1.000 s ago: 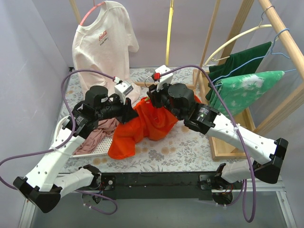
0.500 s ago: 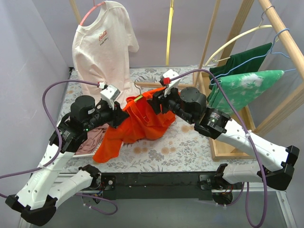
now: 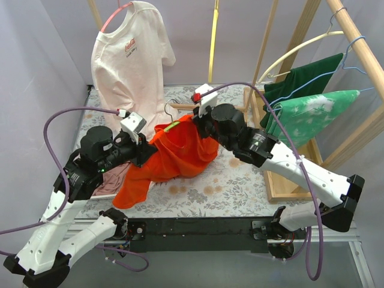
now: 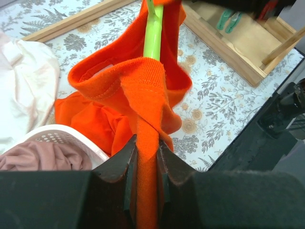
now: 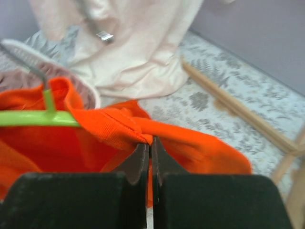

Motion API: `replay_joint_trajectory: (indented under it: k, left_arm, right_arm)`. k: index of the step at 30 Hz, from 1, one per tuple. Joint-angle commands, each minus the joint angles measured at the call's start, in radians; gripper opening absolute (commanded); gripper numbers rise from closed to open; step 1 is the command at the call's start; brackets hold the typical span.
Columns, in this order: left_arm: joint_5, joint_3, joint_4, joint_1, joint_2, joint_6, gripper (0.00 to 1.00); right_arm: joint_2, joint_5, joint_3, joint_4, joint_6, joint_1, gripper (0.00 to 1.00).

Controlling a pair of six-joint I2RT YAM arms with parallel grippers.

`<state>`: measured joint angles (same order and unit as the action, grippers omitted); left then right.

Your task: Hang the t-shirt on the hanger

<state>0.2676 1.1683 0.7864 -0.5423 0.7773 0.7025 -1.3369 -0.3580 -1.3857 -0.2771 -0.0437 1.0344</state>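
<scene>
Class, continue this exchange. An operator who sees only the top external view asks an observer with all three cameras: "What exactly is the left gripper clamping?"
Observer: The left gripper is shut on a fold of the t-shirt. The green hanger emerges from the cloth just past the grip.
Operator: And the right one?
Observer: The right gripper pinches only a ribbed edge of the t-shirt. The hanger lies beside it, outside the jaws.
</scene>
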Motion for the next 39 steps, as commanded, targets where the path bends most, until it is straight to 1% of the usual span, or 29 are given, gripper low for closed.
replay_joint_trajectory:
  k: [1, 3, 5, 6, 7, 8, 10, 11, 13, 14, 15, 16, 17, 21, 24, 25, 29, 31, 35, 37, 39]
  left_arm:
    - [-0.034, 0.054, -0.016, 0.002, -0.036, -0.031, 0.00]
    - [-0.044, 0.056, -0.018, 0.002, -0.047, -0.037, 0.00]
    - [-0.051, 0.065, -0.035, 0.002, -0.055, -0.031, 0.00]
    - [-0.041, 0.076, -0.044, 0.002, -0.064, -0.031, 0.00]
    - [-0.039, 0.085, -0.064, 0.002, -0.065, -0.025, 0.00]
    - [-0.042, 0.096, -0.073, 0.002, -0.069, -0.021, 0.00]
    - [-0.076, 0.146, -0.072, 0.002, -0.058, -0.029, 0.00]
    - [-0.103, 0.166, -0.066, 0.002, -0.052, -0.032, 0.00]
    - [-0.181, 0.238, -0.032, 0.002, -0.026, -0.043, 0.00]
    - [-0.209, 0.264, -0.018, 0.002, -0.018, -0.044, 0.00]
    - [-0.244, 0.284, -0.006, 0.001, -0.010, -0.044, 0.00]
    - [-0.310, 0.327, 0.023, 0.002, 0.005, -0.044, 0.00]
    - [-0.347, 0.343, 0.039, 0.002, 0.013, -0.046, 0.00]
    - [-0.471, 0.399, 0.086, 0.002, 0.069, -0.041, 0.00]
    - [-0.545, 0.441, 0.082, 0.002, 0.126, -0.055, 0.00]
    - [-0.557, 0.455, 0.080, 0.002, 0.143, -0.057, 0.00]
    - [-0.574, 0.534, 0.031, 0.002, 0.253, -0.077, 0.00]
    - [-0.591, 0.597, 0.019, 0.002, 0.347, -0.098, 0.00]
    - [-0.636, 0.703, -0.033, 0.002, 0.479, -0.150, 0.00]
    - [-0.660, 0.747, -0.093, 0.002, 0.535, -0.187, 0.00]
    - [-0.644, 0.800, -0.102, 0.002, 0.586, -0.221, 0.00]
  right_arm:
    - [0.053, -0.252, -0.174, -0.014, 0.031, -0.039, 0.01]
    - [0.053, -0.260, -0.194, -0.017, 0.041, -0.045, 0.01]
    - [0.036, -0.228, -0.213, -0.031, 0.041, -0.045, 0.01]
    - [0.032, -0.185, -0.211, -0.030, 0.041, -0.045, 0.02]
    - [0.018, -0.171, -0.213, -0.034, 0.033, -0.046, 0.06]
    - [0.013, -0.155, -0.214, -0.040, 0.028, -0.046, 0.15]
    - [0.007, -0.116, -0.210, -0.039, 0.013, -0.046, 0.24]
    - [0.010, -0.105, -0.208, -0.039, 0.013, -0.045, 0.37]
    - [0.027, -0.053, -0.205, -0.027, 0.018, -0.046, 0.48]
    - [0.039, -0.033, -0.182, -0.016, 0.018, -0.045, 0.58]
    - [0.051, 0.000, -0.165, -0.002, 0.016, -0.045, 0.62]
    - [0.076, 0.013, -0.148, 0.019, 0.013, -0.045, 0.64]
    - [0.088, 0.020, -0.132, 0.029, 0.010, -0.045, 0.68]
    - [0.139, 0.011, -0.003, 0.062, -0.027, -0.045, 0.72]
    - [0.176, 0.031, 0.057, 0.087, -0.067, -0.045, 0.72]
    - [0.195, 0.028, 0.101, 0.093, -0.076, -0.046, 0.72]
    - [0.229, 0.005, 0.180, 0.102, -0.110, -0.046, 0.73]
    - [0.239, 0.019, 0.218, 0.104, -0.130, -0.045, 0.73]
    - [0.246, 0.051, 0.276, 0.104, -0.174, -0.045, 0.73]
    - [0.255, 0.067, 0.292, 0.104, -0.191, -0.043, 0.73]
    - [0.258, 0.068, 0.307, 0.099, -0.196, -0.045, 0.73]
